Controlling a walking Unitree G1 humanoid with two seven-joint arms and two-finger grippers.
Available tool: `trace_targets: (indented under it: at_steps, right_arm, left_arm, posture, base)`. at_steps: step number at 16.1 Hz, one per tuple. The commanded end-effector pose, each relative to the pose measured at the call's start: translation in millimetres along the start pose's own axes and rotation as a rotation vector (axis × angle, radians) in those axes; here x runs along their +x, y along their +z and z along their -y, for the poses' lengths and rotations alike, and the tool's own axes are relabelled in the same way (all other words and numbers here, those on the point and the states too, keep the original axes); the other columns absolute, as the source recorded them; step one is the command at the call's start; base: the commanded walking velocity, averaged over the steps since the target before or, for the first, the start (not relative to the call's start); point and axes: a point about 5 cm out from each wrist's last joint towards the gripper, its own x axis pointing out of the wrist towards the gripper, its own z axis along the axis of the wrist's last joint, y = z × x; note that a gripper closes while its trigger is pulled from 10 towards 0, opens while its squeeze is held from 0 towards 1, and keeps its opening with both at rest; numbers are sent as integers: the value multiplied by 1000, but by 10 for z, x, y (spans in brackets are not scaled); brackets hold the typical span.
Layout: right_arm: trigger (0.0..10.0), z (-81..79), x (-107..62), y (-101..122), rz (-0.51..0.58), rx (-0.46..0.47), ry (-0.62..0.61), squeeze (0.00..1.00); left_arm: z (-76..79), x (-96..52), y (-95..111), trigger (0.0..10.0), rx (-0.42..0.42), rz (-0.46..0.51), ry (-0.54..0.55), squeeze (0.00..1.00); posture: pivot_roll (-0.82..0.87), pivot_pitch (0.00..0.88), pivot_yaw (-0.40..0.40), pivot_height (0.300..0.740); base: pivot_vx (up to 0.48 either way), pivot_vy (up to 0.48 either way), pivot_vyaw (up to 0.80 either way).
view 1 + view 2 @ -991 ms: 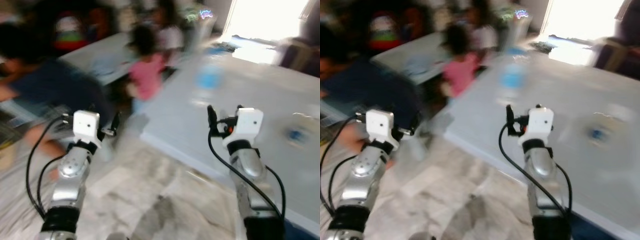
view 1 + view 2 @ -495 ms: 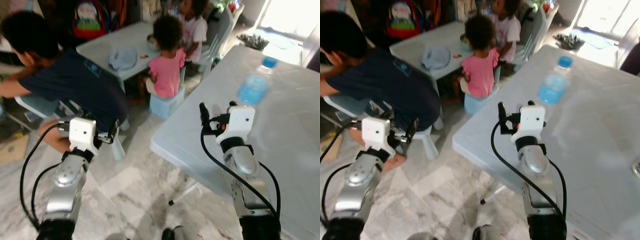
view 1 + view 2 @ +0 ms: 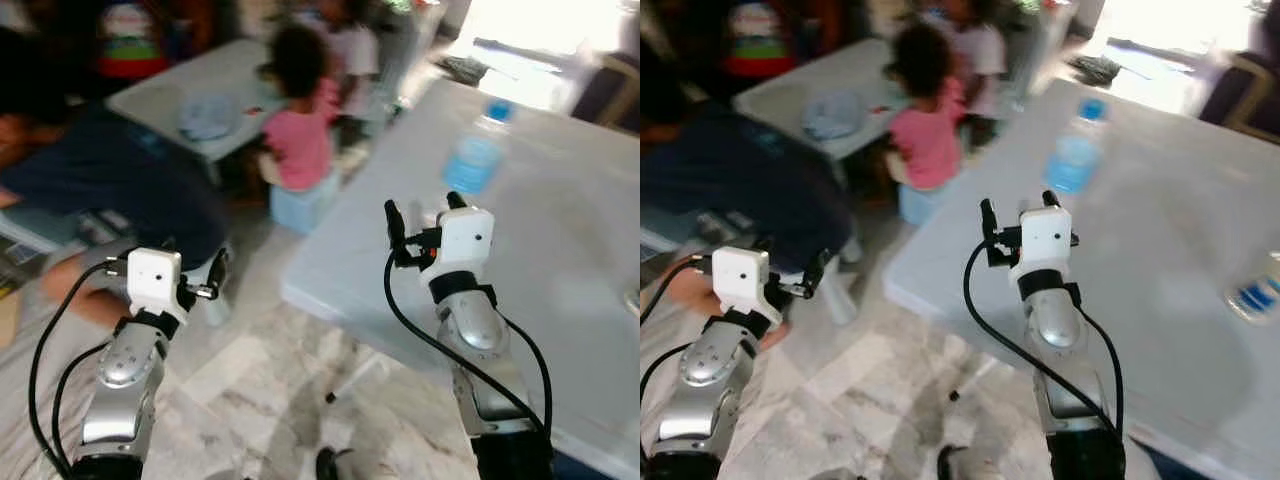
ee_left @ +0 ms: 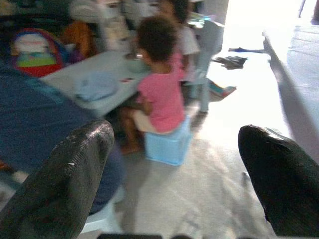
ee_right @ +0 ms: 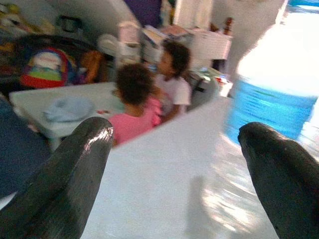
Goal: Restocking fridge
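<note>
Over the white table's near corner, head views: right gripper point(image 3: 420, 212) spread wide, empty, aimed toward water bottle point(image 3: 472, 160) further along the tabletop's left edge | left wrist: left gripper point(image 4: 174, 184) wide, empty, facing seated child point(image 4: 162, 94) | right wrist: bottle looms just ahead, off to the right, partly behind the right finger.

Bottle point(image 3: 472, 160): a clear plastic water bottle with a blue label and blue cap; standing upright on the large white table point(image 3: 560, 250), near its far-left part; blurring in the eye views.
Second item point(image 3: 1255, 295): sitting at the table's right edge; blue-marked, too blurred to identify.
</note>
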Motion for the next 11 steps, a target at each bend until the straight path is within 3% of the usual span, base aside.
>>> trace_targets:
  at_steps: [1, 4, 8, 11]
  right_arm:
    - [10000, -2, -2, 10, 6, -1, 2, 0]
    - [10000, -34, -62, -2, 8, -9, 20, 0]
    - [10000, -24, -64, -10, 10, -10, 31, 0]
    - [10000, -47, -82, -18, 8, -1, 47, 0]
  left_arm:
    - [-14, -2, 19, 10000, -5, -1, 4, 0]
    - [0, 8, 93, 10000, -32, 48, -22, 0]
    - [57, 14, 86, 10000, -63, 45, -35, 0]
    - [48, -2, 68, 10000, -62, 43, -34, 0]
  posture:
    - [27, 86, -41, 740]
    - [23, 81, -44, 740]
    - [19, 76, -46, 740]
    - [18, 72, -48, 740]
  base:
    - [0, 0, -800]
    - [109, 0, -800]
    - [150, 0, -800]
    - [0, 0, -171]
